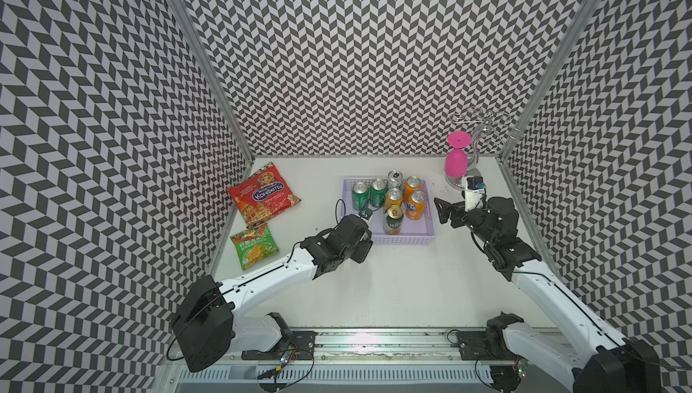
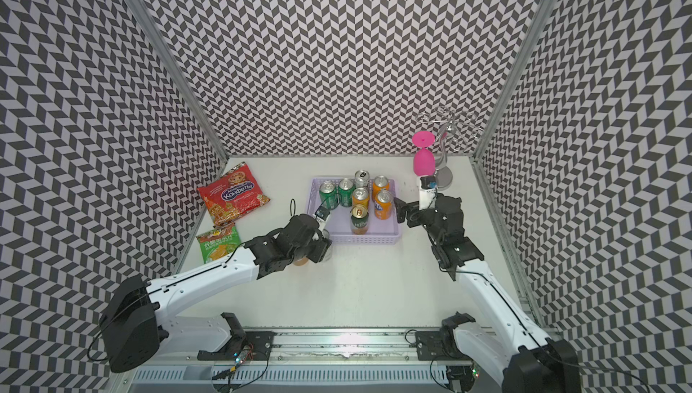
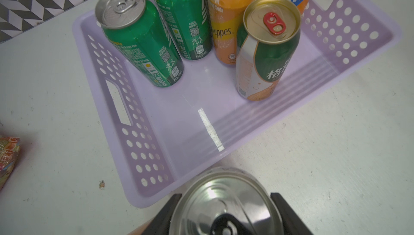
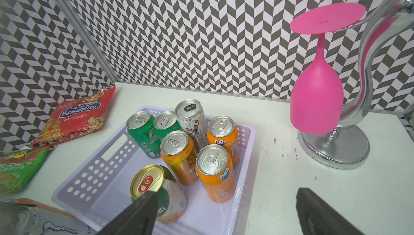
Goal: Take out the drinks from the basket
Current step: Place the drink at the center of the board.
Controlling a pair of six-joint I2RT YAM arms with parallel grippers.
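Observation:
The lavender basket holds several upright drinks: two green cans, a silver-white one, three orange ones and a green-and-gold one. My left gripper is shut on a silver-topped can just outside the basket's near-left corner. An orange can shows under that wrist. I cannot tell if the held can rests on the table. My right gripper hangs open beside the basket's right wall, its jaws wide apart with nothing between them.
A red snack bag and a green snack bag lie at the table's left. A pink goblet hangs upside down on a chrome rack at the back right, just behind my right wrist. Patterned walls close three sides.

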